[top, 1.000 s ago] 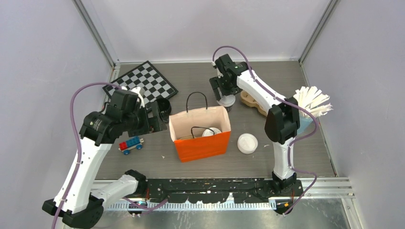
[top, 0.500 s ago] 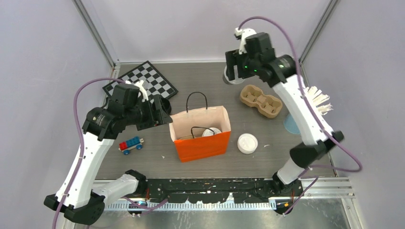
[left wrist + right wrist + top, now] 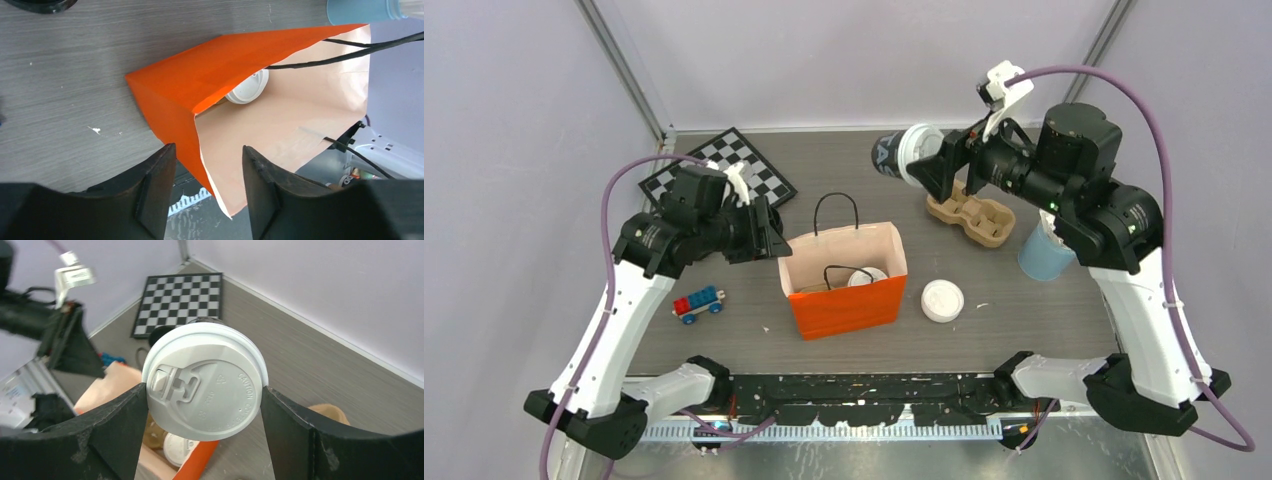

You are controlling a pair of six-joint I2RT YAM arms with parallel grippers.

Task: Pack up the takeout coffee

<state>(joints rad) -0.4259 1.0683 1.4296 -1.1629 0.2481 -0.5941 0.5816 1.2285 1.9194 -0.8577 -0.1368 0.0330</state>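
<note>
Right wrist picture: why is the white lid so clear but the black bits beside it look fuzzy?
Right wrist view: the takeout coffee sits in focus, lid lettering readable, while the right end effector fingers lie closest to the lens and go soft. Left wrist view: same thing, left end effector fingers dark and soft, orange bag crisp.

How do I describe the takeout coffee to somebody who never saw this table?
Find the orange bag mid-table. Beyond its far right corner, the right tool holds the takeout coffee, tipped sideways. It is the only lidded cup in the air.
</note>
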